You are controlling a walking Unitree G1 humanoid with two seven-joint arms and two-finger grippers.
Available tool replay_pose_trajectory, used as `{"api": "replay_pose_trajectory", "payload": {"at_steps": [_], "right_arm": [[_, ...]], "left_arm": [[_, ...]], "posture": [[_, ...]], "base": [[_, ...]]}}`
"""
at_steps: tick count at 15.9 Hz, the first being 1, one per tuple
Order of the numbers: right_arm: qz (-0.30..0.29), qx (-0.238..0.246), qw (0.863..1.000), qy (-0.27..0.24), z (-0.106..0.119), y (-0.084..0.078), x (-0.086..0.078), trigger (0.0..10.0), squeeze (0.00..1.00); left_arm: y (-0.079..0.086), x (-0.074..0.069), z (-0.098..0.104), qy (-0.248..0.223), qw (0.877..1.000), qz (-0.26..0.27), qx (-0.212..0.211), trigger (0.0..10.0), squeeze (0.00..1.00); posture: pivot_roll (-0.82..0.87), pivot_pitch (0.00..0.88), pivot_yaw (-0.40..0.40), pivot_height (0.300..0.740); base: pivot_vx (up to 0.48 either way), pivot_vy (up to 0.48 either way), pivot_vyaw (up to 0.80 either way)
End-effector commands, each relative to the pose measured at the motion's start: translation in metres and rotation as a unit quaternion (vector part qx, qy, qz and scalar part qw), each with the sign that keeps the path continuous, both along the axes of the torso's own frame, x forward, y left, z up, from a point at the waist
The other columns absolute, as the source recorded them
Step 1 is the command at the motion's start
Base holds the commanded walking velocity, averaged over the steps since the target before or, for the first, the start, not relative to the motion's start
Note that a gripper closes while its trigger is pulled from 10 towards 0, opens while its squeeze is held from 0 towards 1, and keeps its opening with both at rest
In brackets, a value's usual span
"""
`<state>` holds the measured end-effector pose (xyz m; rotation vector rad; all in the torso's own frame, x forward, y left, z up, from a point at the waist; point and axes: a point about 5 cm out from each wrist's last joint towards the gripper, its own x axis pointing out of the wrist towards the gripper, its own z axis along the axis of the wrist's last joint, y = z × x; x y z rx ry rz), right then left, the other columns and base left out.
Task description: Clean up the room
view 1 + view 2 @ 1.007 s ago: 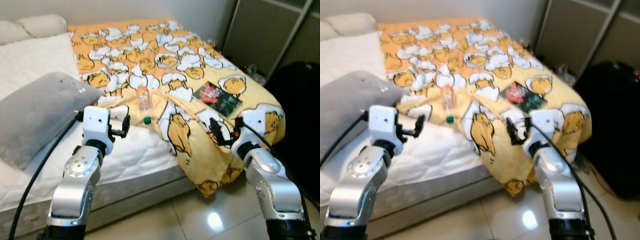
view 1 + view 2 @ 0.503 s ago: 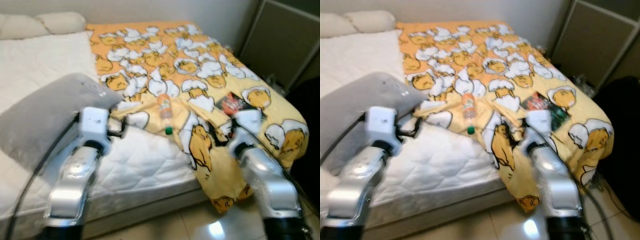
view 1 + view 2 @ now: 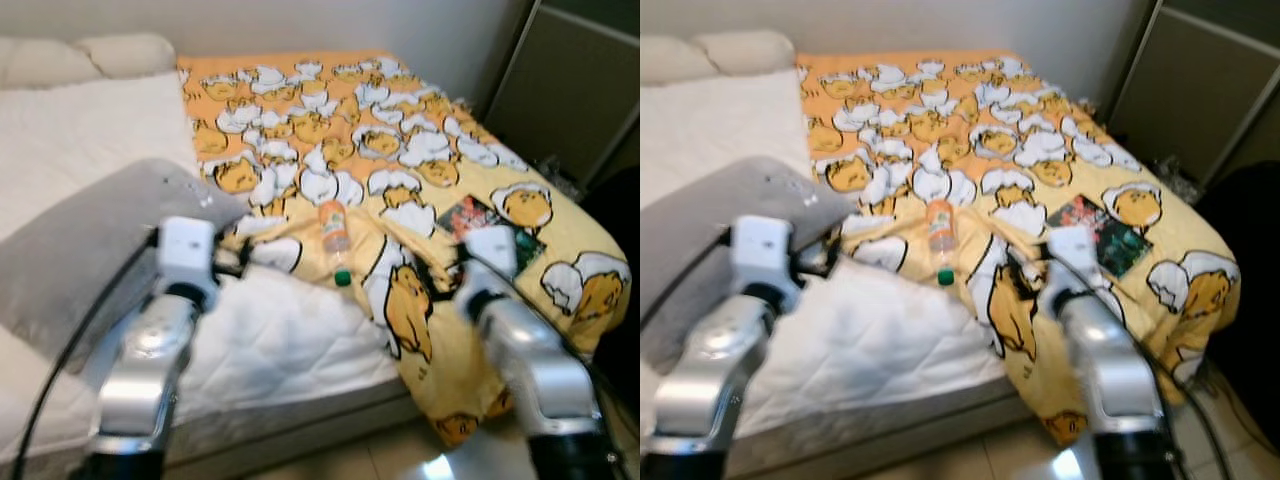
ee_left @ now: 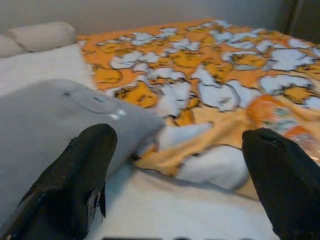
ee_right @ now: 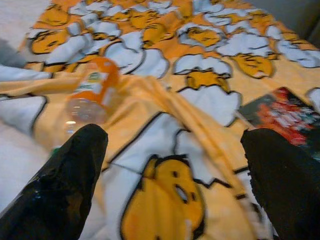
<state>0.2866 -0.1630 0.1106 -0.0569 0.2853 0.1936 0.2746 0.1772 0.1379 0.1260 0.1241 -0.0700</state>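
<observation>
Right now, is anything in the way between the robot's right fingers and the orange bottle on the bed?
Nothing visible. The clear plastic bottle with the orange label lies on the yellow blanket, ahead of the open right gripper.

left claw (image 4: pixel 177 187) fingers spread, right claw (image 5: pixel 175 187) spread, both arms fwd

You see soft, even indoor light; motion blur smears both eye views, a bright glare spot sits on the floor (image 3: pixel 437 466), and the wrist views are slightly soft.
</observation>
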Motion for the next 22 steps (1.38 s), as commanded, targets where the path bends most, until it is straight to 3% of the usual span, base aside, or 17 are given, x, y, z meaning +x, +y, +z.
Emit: {"api": "replay_pose_trajectory", "payload": {"at_steps": [1, 9, 12, 14, 15, 22], "right_arm": [[-0.011, -0.008, 1.0, -0.003, 0.003, -0.008, -0.001, 10.0, 0.0], [0.008, -0.022, 1.0, -0.004, 0.001, -0.003, -0.004, 10.0, 0.0], [0.013, -0.026, 1.0, -0.003, 0.0, -0.002, -0.004, 10.0, 0.0], [0.011, -0.022, 1.0, -0.004, 0.0, -0.002, -0.005, 10.0, 0.0], [-0.003, -0.001, 1.0, -0.002, 0.0, -0.003, -0.005, 10.0, 0.0], [-0.005, 0.014, 0.999, 0.038, -0.009, -0.002, -0.006, 10.0, 0.0]], "left_arm": [[-0.007, 0.001, 0.002, -0.006, 1.0, -0.013, -0.002, 10.0, 0.0], [-0.008, -0.001, 0.002, -0.008, 1.0, -0.016, 0.0, 10.0, 0.0], [-0.008, -0.001, 0.003, -0.009, 1.0, -0.015, -0.001, 10.0, 0.0], [-0.008, -0.001, 0.003, -0.01, 1.0, -0.016, 0.0, 10.0, 0.0], [-0.008, -0.002, 0.002, -0.009, 1.0, -0.019, 0.003, 10.0, 0.0], [-0.014, -0.002, 0.001, 0.001, 0.998, -0.056, 0.026, 10.0, 0.0]], "posture": [[-0.13, 0.0, -0.033, 0.74], [-0.13, 0.0, -0.037, 0.74], [-0.13, 0.0, -0.036, 0.74], [-0.12, 0.0, -0.038, 0.74], [-0.12, 0.0, -0.038, 0.74], [-0.12, 0.0, -0.032, 0.74]], "base": [[0.3, 0.0, 0.0], [0.293, 0.0, 0.0], [0.294, 0.0, 0.8], [0.292, 0.0, 0.8], [0.296, 0.0, 0.0], [0.124, 0.0, 0.0]]}}
